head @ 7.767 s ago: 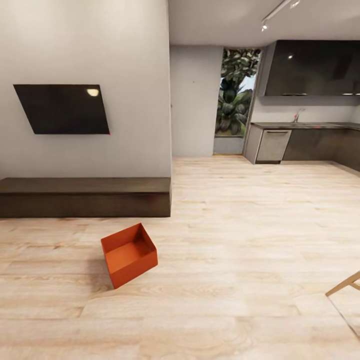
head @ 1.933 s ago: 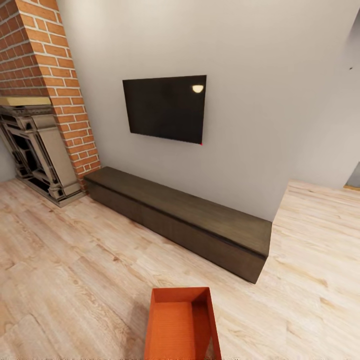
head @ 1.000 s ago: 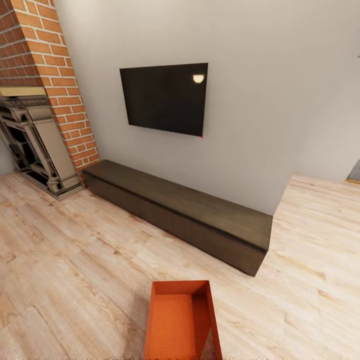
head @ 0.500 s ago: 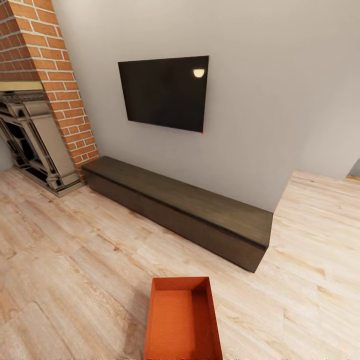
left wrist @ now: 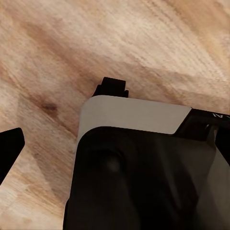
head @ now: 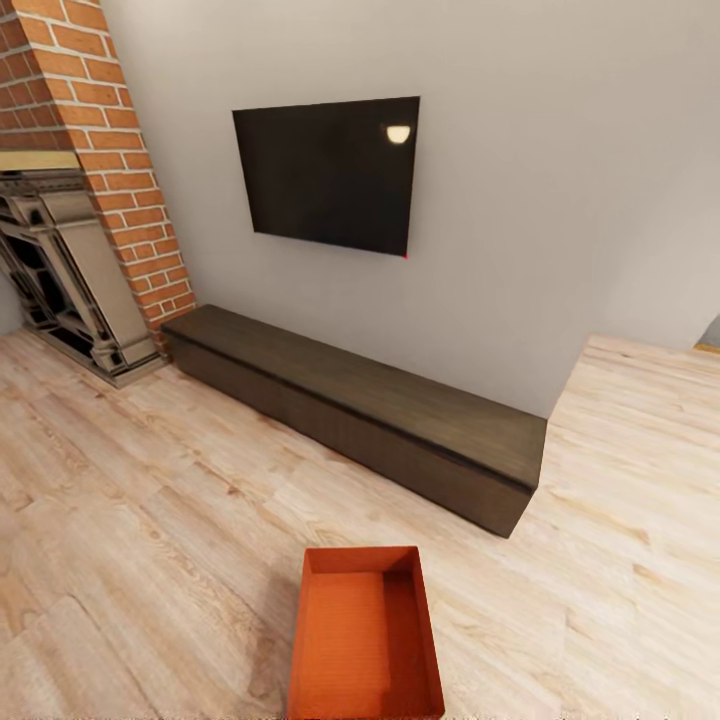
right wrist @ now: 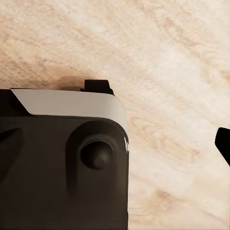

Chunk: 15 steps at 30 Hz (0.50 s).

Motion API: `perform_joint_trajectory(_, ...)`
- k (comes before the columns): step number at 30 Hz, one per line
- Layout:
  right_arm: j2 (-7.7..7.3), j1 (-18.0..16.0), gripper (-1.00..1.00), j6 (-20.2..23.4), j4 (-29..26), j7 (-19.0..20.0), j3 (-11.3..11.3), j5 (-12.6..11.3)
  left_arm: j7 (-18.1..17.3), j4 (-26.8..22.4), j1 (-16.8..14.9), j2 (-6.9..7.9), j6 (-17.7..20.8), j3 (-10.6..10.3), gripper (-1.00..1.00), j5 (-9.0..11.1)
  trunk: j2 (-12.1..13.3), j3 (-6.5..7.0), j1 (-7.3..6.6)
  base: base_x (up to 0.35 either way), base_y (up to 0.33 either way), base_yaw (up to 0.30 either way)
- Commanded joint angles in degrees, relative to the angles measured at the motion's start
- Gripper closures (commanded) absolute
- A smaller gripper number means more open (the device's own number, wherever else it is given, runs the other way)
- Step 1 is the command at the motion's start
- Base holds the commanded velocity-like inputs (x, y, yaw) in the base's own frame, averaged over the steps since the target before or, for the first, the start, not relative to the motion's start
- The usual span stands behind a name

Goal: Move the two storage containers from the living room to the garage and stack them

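Observation:
One storage container (head: 365, 640), an orange-red topless box, stands on the light wood plank floor (head: 150, 520) of the living room, right in front of me at the bottom middle of the head view. Its inside is bare. The second container is out of view. In the left wrist view a black fingertip (left wrist: 9, 148) of my left gripper hangs over the planks beside my own dark and white base (left wrist: 139, 163). A black fingertip (right wrist: 224, 143) of my right gripper shows likewise beside the base (right wrist: 62, 163). Nothing is held by either.
A long low dark cabinet (head: 360, 410) runs along the white wall beyond the container, under the black TV (head: 325, 175). The brick fireplace (head: 80, 200) stands at the left. The wall ends at a corner on the right, with more plank floor (head: 640, 450) past it.
Since the oldest frame my view has swung toward the TV wall and closed in on the container. Over the last second the camera has shifted slightly, so more of the container shows.

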Motion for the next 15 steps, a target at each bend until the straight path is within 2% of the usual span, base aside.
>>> perform_joint_trajectory(1, 0.03, -0.04, -1.0, -0.24, 0.09, -0.09, 0.48, -0.56, 0.15, -0.02, -0.03, -0.01, 0.17, 0.08, -1.0, 0.39, -0.03, -0.14, 0.0, 0.0, 0.0, 0.0)
perform_joint_trajectory(10, 0.03, -0.04, -1.0, -0.24, 0.09, -0.1, 0.48, -0.53, 0.15, -0.02, -0.03, -0.02, 0.17, 0.05, -1.0, 0.42, -0.03, -0.97, 0.0, 0.0, -0.007, 0.0)
perform_joint_trajectory(15, 0.03, -0.04, -1.0, -0.24, 0.09, -0.09, 0.48, -0.48, 0.15, -0.02, -0.03, 0.05, 0.17, 0.09, -1.0, 0.45, -0.03, -1.43, 0.0, 0.0, -0.14, 0.0)
